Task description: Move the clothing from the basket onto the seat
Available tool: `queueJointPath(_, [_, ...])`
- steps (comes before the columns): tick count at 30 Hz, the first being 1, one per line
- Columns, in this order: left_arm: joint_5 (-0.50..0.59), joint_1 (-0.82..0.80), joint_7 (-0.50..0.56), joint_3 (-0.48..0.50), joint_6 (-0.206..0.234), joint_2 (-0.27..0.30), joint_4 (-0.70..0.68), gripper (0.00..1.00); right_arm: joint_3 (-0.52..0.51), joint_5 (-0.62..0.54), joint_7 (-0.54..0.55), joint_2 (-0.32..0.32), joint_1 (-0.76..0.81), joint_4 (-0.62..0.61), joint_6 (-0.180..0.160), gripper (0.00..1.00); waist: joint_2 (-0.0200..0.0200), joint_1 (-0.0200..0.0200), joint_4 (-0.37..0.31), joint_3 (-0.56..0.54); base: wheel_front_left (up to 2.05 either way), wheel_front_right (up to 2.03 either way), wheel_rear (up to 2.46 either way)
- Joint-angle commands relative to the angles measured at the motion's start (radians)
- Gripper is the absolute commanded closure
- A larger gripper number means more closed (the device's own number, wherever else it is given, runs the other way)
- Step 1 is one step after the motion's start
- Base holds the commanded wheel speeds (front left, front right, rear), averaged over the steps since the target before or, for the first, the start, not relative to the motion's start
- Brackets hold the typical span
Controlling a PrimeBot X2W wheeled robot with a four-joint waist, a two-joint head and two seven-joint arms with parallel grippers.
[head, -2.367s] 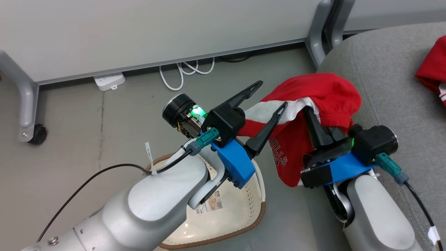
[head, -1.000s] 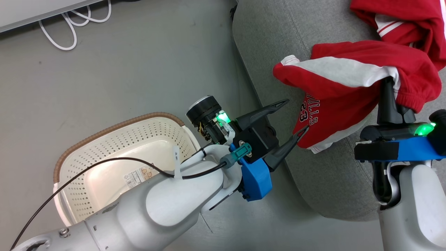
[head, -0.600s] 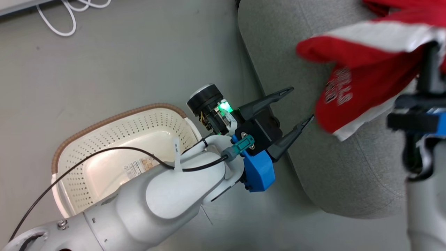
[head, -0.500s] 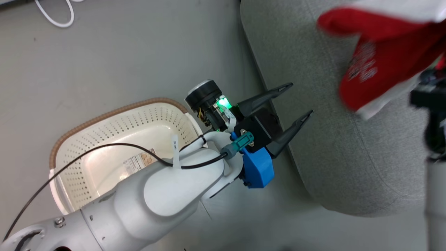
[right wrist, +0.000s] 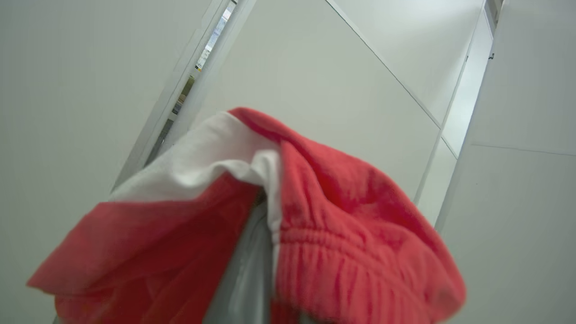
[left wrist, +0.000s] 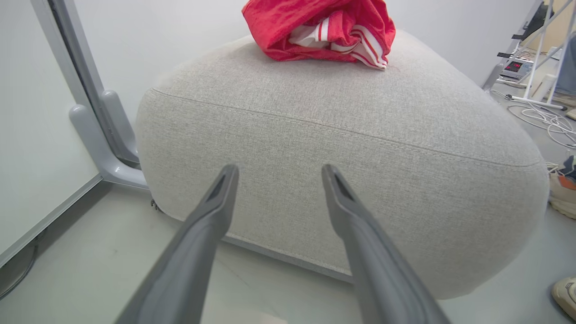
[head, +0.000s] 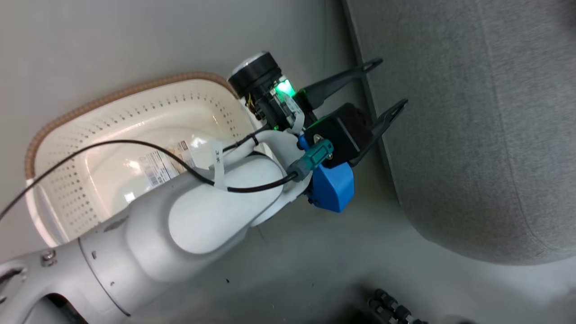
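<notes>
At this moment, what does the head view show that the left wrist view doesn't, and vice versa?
Head view, not left wrist: the basket, a paper label on its bottom, no garment in the part that shows. Left wrist view, not head: red, white-striped clothing bunched on top of the seat, and a shoe on the floor. Both: the open left claw and the grey seat.
</notes>
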Motion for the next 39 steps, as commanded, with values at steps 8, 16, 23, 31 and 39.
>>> queueJointPath(8, [0.032,-0.067,0.033,0.006,0.011,0.052,-0.047,0.00,-0.122,-0.008,0.000,-0.048,-0.014,0.169,-0.001,1.00,0.0000,-0.0001,-0.028,0.144,0.00,0.00,0.00])
queueJointPath(16, [0.046,-0.081,0.051,-0.007,0.011,0.055,-0.073,0.00,-0.118,-0.051,0.000,0.033,0.040,0.317,-0.001,1.00,0.0000,-0.0001,-0.018,0.191,0.00,0.00,0.00])
queueJointPath(23, [0.044,-0.080,0.046,-0.010,0.013,0.060,-0.079,0.00,-0.108,-0.084,0.000,0.118,0.095,0.372,-0.001,1.00,0.0000,-0.0001,-0.007,0.205,0.00,0.00,0.00])
queueJointPath(31, [0.040,-0.081,0.038,-0.011,0.020,0.062,-0.073,0.00,-0.124,-0.122,0.000,0.204,0.099,0.365,-0.001,0.00,0.0000,-0.0001,-0.003,0.186,0.00,0.00,0.00])
queueJointPath(39, [0.020,-0.034,-0.017,-0.007,0.028,0.044,-0.046,0.00,-0.142,-0.154,0.000,0.281,0.209,0.316,-0.001,0.00,0.0000,-0.0001,0.002,0.095,0.00,0.00,0.00])
